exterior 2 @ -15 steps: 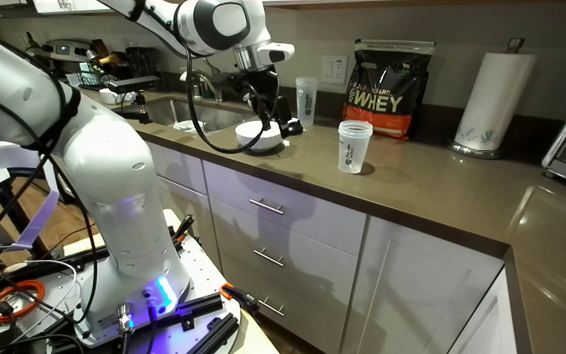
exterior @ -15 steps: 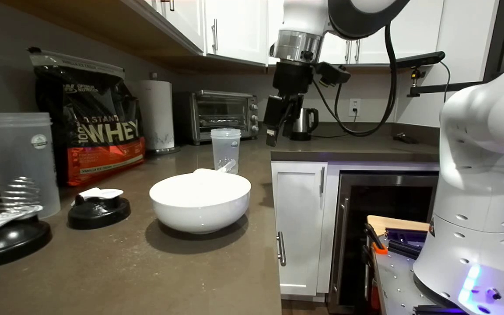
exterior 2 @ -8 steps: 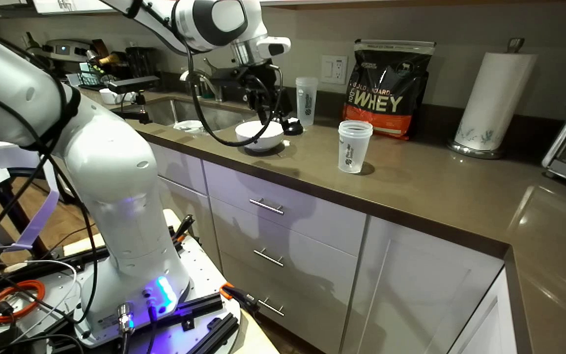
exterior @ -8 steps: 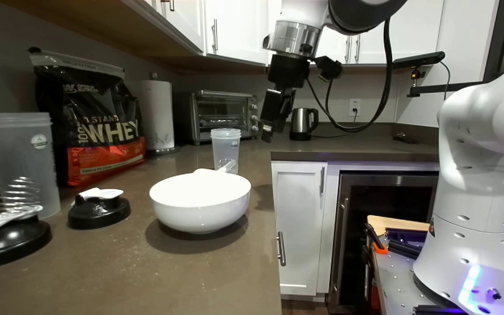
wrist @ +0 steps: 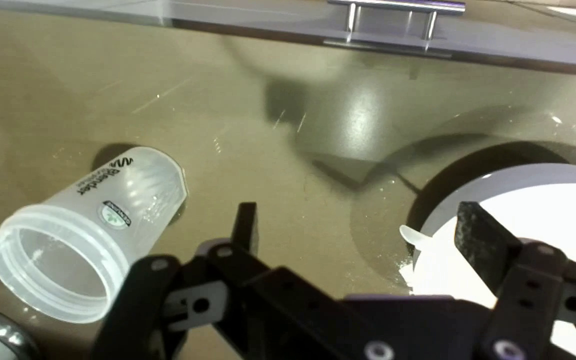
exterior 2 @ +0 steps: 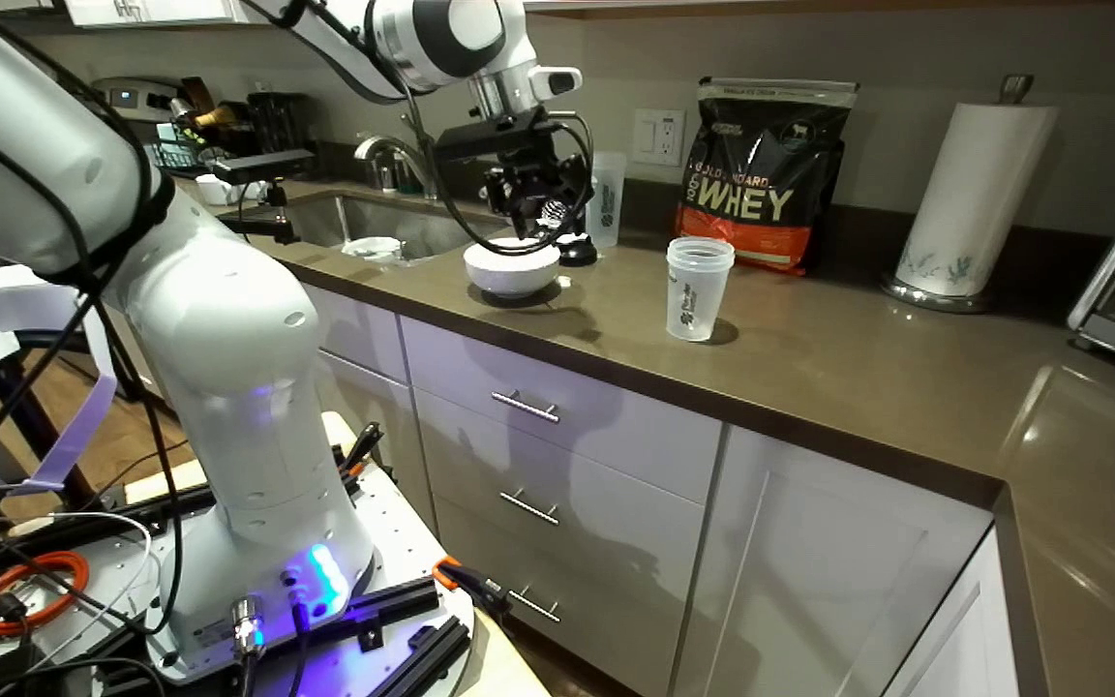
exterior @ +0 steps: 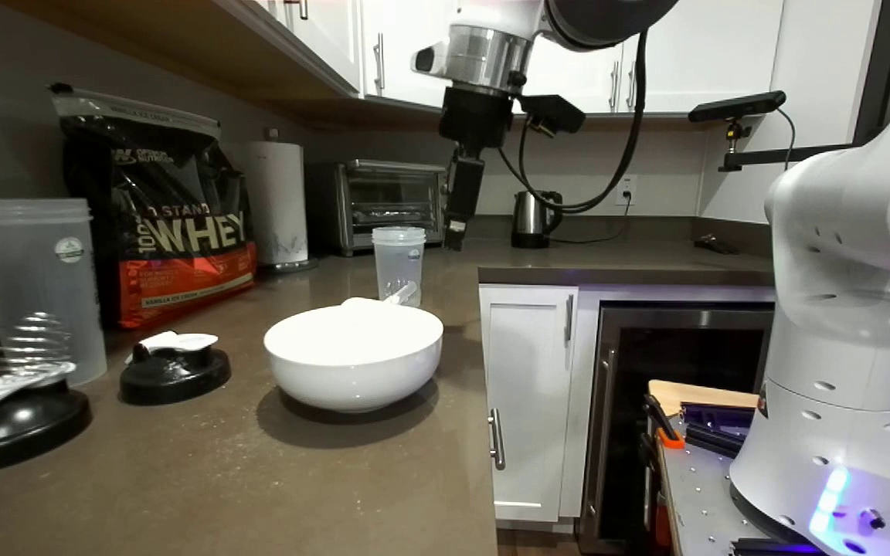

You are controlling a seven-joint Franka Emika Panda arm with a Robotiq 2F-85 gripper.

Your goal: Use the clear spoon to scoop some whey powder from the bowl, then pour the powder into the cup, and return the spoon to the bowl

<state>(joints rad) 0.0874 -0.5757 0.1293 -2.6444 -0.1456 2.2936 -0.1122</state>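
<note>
The white bowl (exterior: 352, 382) stands on the counter, also in an exterior view (exterior 2: 512, 276). In the wrist view, the whey powder (wrist: 558, 220) shows as a glaring white area inside it. The clear spoon lies in the bowl with its pale handle (wrist: 414, 236) over the rim; the handle also shows in an exterior view (exterior: 401, 293). The clear cup (wrist: 123, 205) stands upright apart from the bowl, seen in both exterior views (exterior: 399, 262) (exterior 2: 698, 290). My gripper (wrist: 357, 215) is open and empty, raised above the counter. In the wrist view, the spoon handle appears between its fingers, below them.
Black lids (exterior: 174, 371) (exterior: 20, 425) and a taller greyish container (exterior: 35, 286) stand beside the bowl. The WHEY bag (exterior 2: 761, 184) and paper towel roll (exterior 2: 974, 203) are along the wall. A toaster oven (exterior: 391, 205) is farther back. The counter's front edge (exterior 2: 616, 358) runs near the bowl.
My gripper has moved left in one exterior view and slightly up in another, and the wrist has turned. The bowl, spoon and cup have not moved.
</note>
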